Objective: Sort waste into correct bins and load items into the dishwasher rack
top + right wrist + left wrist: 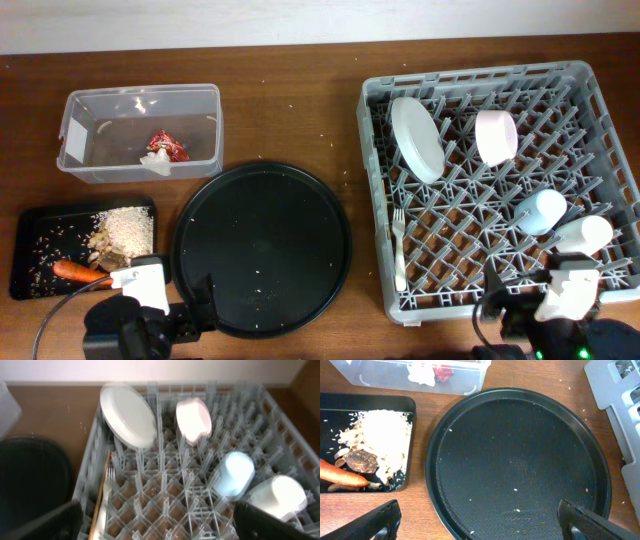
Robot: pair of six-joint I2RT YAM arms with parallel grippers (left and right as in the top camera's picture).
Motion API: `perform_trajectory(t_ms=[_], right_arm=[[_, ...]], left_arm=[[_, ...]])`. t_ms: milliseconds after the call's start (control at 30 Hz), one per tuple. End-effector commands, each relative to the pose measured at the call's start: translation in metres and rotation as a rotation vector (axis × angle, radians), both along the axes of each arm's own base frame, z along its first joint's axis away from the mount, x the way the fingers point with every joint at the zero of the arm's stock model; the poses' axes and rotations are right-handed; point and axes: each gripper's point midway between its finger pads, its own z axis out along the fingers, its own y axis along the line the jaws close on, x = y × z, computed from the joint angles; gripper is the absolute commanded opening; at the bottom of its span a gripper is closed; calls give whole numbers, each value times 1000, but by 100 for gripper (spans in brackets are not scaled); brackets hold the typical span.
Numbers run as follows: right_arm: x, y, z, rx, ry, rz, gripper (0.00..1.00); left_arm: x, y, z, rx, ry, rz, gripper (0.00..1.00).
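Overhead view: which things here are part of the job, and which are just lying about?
Part of the job: red wrapper, white tissue, rice, carrot, clear tub, flat black tray, grey rack, plate, pink bowl, blue cup, white cup, fork.
Just lying about: large round black tray, wooden table.

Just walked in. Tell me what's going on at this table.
Nothing is held: the left gripper and right gripper are open and empty at the near edge. The plate, pink bowl, blue cup, white cup and fork sit in the rack. The red wrapper and tissue lie in the clear tub; the rice and carrot on the flat black tray. The round tray holds only stray grains.
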Motion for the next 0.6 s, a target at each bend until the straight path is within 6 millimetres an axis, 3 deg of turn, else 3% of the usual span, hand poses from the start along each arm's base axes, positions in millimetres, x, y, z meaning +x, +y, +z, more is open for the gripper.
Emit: perform_trajectory(t_ms=[0, 300, 433, 467, 567], right_arm=[[14, 12, -20, 16, -131, 71, 98], [91, 12, -74, 2, -470, 73, 98], [94, 12, -95, 4, -434, 77, 98], [94, 13, -110, 8, -372, 82, 98], [94, 13, -112, 8, -365, 80, 98]], left_arm=[[0, -1, -1, 5, -1, -12, 99], [0, -1, -1, 5, -1, -12, 99], [0, -1, -1, 5, -1, -12, 99], [0, -1, -1, 5, -1, -12, 99], [0, -1, -1, 5, -1, -12, 99]])
